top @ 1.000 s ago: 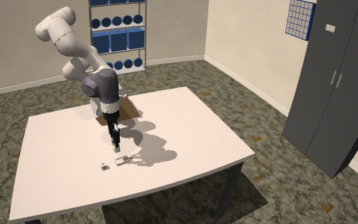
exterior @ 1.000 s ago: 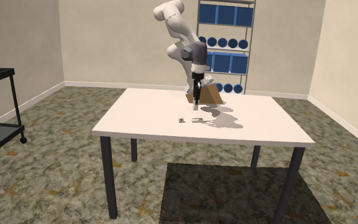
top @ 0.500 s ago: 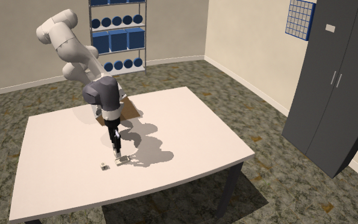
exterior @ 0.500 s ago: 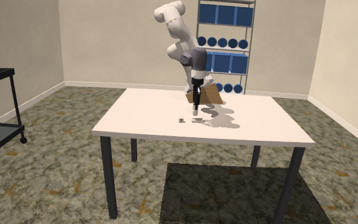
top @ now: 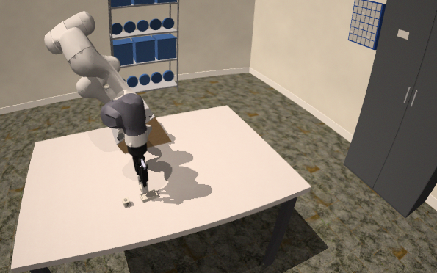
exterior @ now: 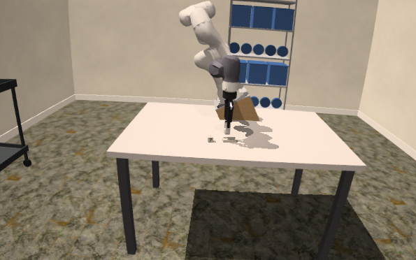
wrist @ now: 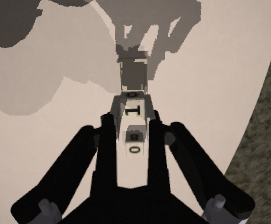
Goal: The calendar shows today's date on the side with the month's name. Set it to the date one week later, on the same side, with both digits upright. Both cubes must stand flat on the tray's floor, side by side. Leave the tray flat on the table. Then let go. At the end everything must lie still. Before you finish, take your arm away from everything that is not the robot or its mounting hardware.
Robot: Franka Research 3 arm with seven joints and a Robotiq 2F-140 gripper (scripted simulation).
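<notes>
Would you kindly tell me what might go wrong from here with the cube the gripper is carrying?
1. The gripper holds a cube low, close by the small tray; lowered slightly off, it may catch the rim and shove or tip the tray.
2. The held cube's facing is too small to tell, so its digit may land wrong or inverted.
3. The second cube sits outside the tray; adding it later may knock the first.
</notes>
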